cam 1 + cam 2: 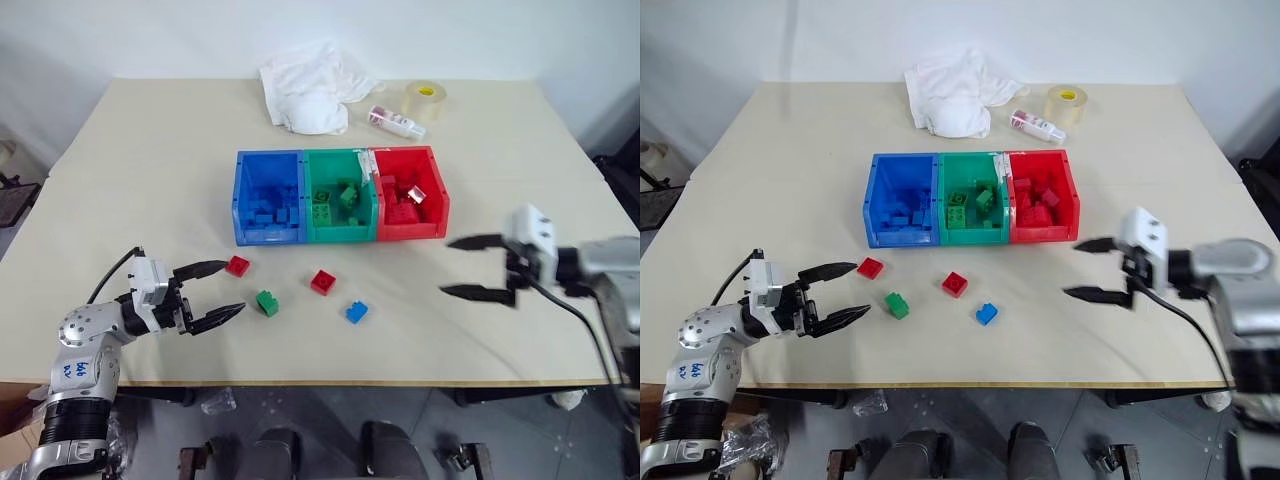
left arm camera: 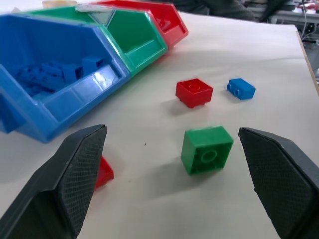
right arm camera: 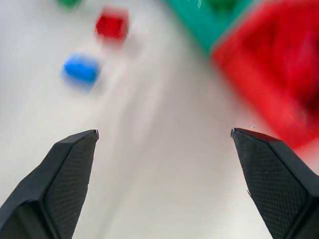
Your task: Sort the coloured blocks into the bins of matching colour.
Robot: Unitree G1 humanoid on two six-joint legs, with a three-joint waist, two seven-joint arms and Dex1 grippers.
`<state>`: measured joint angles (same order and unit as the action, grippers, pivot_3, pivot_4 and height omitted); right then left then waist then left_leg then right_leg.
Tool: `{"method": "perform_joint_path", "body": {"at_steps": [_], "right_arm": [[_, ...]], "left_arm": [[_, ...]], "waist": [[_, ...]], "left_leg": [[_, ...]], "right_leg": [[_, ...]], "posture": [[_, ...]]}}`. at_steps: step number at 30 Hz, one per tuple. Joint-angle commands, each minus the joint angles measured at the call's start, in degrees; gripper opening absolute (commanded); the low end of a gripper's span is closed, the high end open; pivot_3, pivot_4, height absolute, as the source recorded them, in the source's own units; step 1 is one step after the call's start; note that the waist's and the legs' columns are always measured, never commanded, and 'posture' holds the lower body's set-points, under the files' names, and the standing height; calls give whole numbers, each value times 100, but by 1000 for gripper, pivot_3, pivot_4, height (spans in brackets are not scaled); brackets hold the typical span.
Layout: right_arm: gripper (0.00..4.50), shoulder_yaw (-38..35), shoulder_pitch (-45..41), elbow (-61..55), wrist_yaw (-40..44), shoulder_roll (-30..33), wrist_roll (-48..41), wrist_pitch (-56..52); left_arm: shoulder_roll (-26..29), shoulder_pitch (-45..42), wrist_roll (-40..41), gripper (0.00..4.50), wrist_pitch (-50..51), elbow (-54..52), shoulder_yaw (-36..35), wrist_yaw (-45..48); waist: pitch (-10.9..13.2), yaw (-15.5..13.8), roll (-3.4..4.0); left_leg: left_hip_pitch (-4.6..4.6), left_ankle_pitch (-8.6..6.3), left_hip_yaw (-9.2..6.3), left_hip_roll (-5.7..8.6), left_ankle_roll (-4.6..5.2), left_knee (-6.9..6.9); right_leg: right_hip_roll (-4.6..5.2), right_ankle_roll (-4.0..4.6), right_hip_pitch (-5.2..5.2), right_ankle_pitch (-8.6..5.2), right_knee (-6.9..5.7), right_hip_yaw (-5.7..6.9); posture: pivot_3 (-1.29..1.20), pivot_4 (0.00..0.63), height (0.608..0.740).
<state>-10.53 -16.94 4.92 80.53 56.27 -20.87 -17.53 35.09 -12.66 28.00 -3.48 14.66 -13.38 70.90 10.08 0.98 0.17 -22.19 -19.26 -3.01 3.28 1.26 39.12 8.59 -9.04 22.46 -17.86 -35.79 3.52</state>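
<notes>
Both grippers released and empty: left gripper (image 1: 222, 291) beside a red block (image 1: 237, 265) and green block (image 1: 267, 302); right gripper (image 1: 461, 267) near the red bin (image 1: 432, 190). Another red block (image 1: 322, 282) and a blue block (image 1: 356, 312) lie before the bins (image 1: 340, 232).

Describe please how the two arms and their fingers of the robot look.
Both arms are silver-grey metal. The left gripper and right gripper each have a white block behind two black, pointed fingers with cross-hatched pads. A black cable loops along each wrist. The left arm carries a white sticker with blue handwriting.
</notes>
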Motion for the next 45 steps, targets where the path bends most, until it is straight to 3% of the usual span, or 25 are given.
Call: {"method": "perform_joint_path", "body": {"at_steps": [1, 10, 16, 23, 30, 33, 37, 40, 43, 45], "right_arm": [[4459, -571, 458, -213, 151, 366, -186, 57], [4459, -439, 373, -548, -27, 389, -297, -33], [4459, 736, -217, -1344, -204, 65, -108, -391], [4459, 2488, -1237, -995, -391, -1116, 656, -360], [4459, 3245, -1943, 386, -427, -1983, 1421, 442], [3883, 3296, -2139, 767, -378, -2184, 1511, 654], [2503, 3254, -2254, 990, -325, -2321, 1531, 815], [1953, 3108, -2255, 899, -328, -2357, 1410, 809], [1020, 2842, -2319, 544, -382, -2365, 1153, 534], [870, 2661, -2494, 411, -492, -2396, 1020, 337]], "left_arm": [[121, -29, 57, 4500, -124, 94, -121, 135], [122, -252, 18, 4500, -169, 302, -86, 210], [120, -237, 44, 4500, -169, 223, -85, 217], [50, -57, 87, 4500, -134, -79, -87, 104], [20, 354, 187, 4500, -34, -598, -192, -112], [43, 500, 211, 4500, -1, -741, -256, -195], [64, 610, 245, 4500, 39, -870, -315, -270], [76, 633, 245, 4500, 57, -894, -340, -303], [79, 603, 236, 4500, 57, -869, -343, -311], [84, 581, 234, 4500, 50, -839, -345, -303]], "waist": [[0, 7, 0], [0, -26, 0], [0, -81, 0], [0, -87, -1], [0, -54, -1], [-2, -13, -3], [-2, 57, -3], [-2, 62, -3], [-2, 60, -3], [-2, 59, -3]], "left_leg": [[2, 0, 5, -2, 0, 0], [7, 0, 18, -8, 0, 2], [7, 0, 17, -11, 0, 4], [3, 0, 11, -8, 0, 4], [3, 0, 3, -4, 0, 3], [5, 1, 3, -7, -2, 3], [7, 1, -1, -7, -3, 0], [6, 1, -7, -6, -3, -1], [6, 0, -7, -6, -4, -1], [4, 0, -7, -4, -4, -1]], "right_leg": [[0, 0, 0, 0, 0, -1], [1, 0, 1, 0, 2, -6], [0, 0, 2, 0, 6, -7], [-1, 0, 5, 0, 5, -6], [-1, 0, 7, 0, 0, -4], [-4, 0, 6, 0, -1, -2], [-4, 1, 6, 0, -5, 0], [-3, 1, 4, 0, -5, 2], [-3, 1, 7, 0, -4, 3], [-2, 1, 6, 0, -4, 2]], "posture": [[0, 150, 740], [0, 150, 740], [0, 150, 740], [0, 150, 740], [0, 150, 740], [0, 150, 740], [0, 150, 740], [0, 150, 740], [0, 150, 740], [0, 150, 740]]}}
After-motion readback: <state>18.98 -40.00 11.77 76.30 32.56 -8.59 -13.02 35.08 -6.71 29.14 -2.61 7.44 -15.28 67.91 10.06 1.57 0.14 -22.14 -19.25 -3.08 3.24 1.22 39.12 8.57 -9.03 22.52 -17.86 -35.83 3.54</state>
